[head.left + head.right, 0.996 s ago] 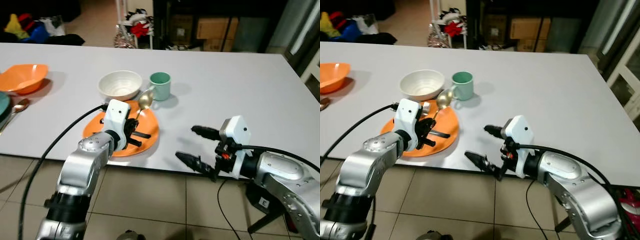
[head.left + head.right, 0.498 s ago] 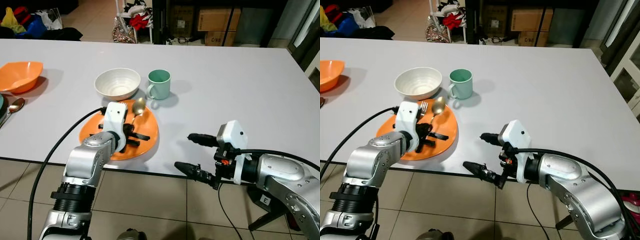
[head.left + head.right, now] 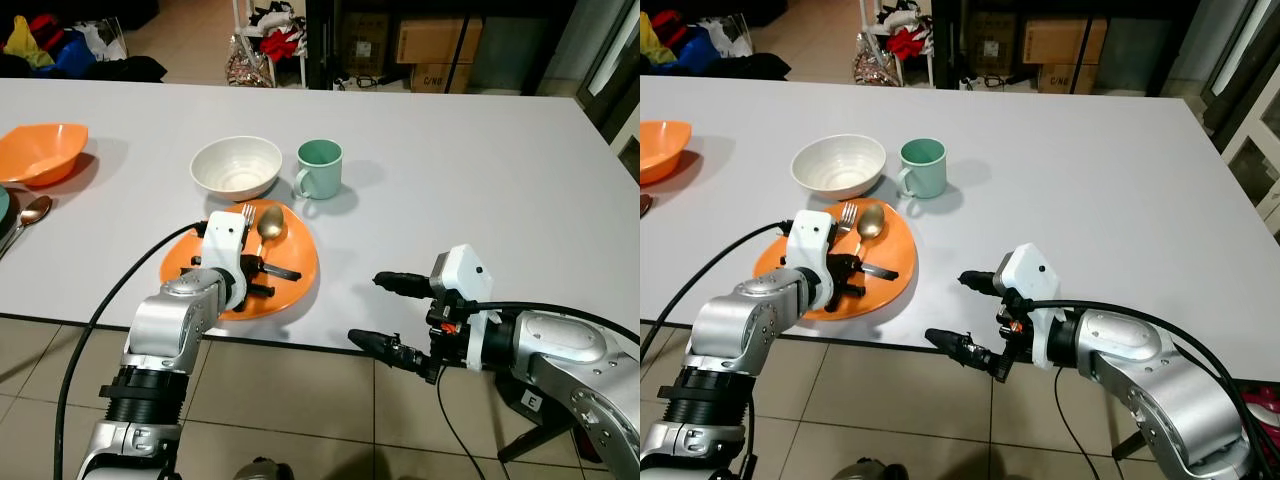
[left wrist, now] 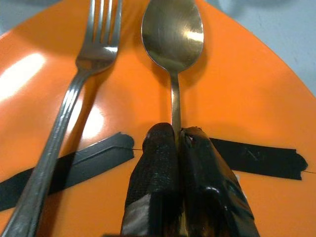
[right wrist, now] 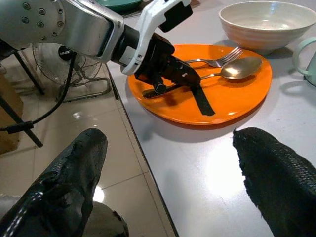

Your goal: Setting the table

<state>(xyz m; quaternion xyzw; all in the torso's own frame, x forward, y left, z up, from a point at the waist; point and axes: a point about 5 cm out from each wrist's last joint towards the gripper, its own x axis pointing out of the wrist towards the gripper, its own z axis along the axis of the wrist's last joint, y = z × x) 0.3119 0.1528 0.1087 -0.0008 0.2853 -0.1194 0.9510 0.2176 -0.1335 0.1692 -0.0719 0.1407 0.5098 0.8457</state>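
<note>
An orange plate (image 3: 300, 250) marked with strips of black tape lies near the table's front edge. On it lie a fork (image 3: 247, 213) and a gold spoon (image 3: 270, 222), side by side. My left gripper (image 3: 254, 264) rests low over the plate, shut on the spoon's handle; the wrist view shows both fingertips (image 4: 159, 148) pinching the handle just behind the spoon's bowl (image 4: 173, 32). My right gripper (image 3: 365, 309) hangs open at the table's front edge, right of the plate, with nothing between its fingers (image 5: 276, 168).
A white bowl (image 3: 237, 166) and a green mug (image 3: 320, 168) stand just behind the plate. At the far left are an orange bowl (image 3: 40, 152) and another spoon (image 3: 30, 212). The white table (image 3: 460, 170) is bare to the right. Tiled floor lies below the edge.
My left gripper has lowered the spoon from above the plate's far rim down onto the plate beside the fork. The right gripper has barely moved.
</note>
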